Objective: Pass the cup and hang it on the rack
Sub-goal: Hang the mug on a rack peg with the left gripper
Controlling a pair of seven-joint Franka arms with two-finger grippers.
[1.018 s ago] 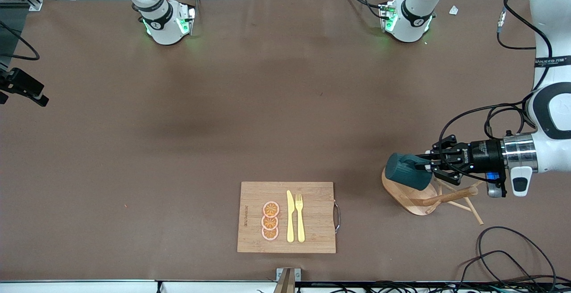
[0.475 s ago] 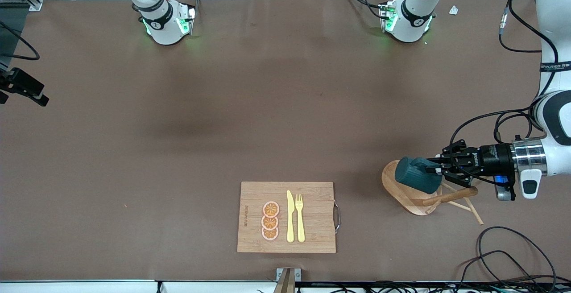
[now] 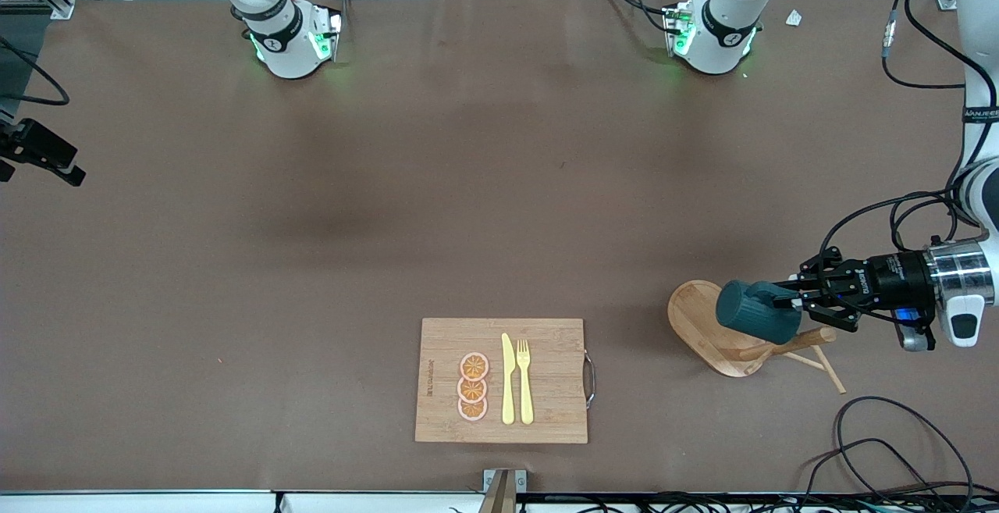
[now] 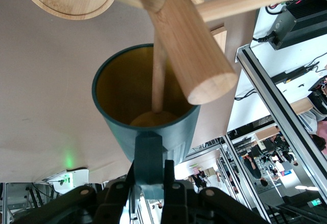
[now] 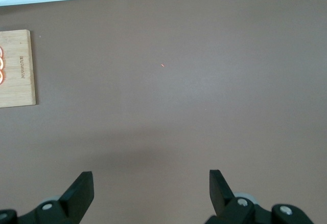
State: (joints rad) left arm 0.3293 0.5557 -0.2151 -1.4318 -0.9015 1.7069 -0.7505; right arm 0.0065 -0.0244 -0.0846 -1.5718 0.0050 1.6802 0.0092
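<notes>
The left gripper (image 3: pixel 798 300) hung in the air over the rack (image 3: pixel 722 337), at the left arm's end of the table, with its fingers (image 4: pixel 169 175) pinched tight on the loop handle of the cup (image 3: pixel 759 311). The arm reached in level from that end of the table, and the dark teal ribbed cup was carried on its side above the rack's oval base, with its bottom pointing toward the middle of the table. In the left wrist view the cup's (image 4: pixel 145 112) open mouth faced the camera and showed a yellowish-tan inside; one thin peg crossed in front of that opening, though whether the peg reached into the cup or merely lay between it and the camera could not be told. The rack's thick round post (image 4: pixel 188 45) ran past the rim of the cup, and the oval base lay on the brown table (image 3: pixel 390 208) close to it. The rack stood nearer to the front camera than either arm's base. A bamboo cutting board (image 3: pixel 546 380) lay near the front edge of the table, toward the middle, and it carried three orange slices (image 3: pixel 473 386), a yellow knife (image 3: pixel 507 379) and a yellow fork (image 3: pixel 524 380) laid side by side. The right gripper (image 5: pixel 150 193) waited above bare tabletop with its two fingers spread wide and nothing between them; a corner of the cutting board (image 5: pixel 18 70) showed in the right wrist view.
</notes>
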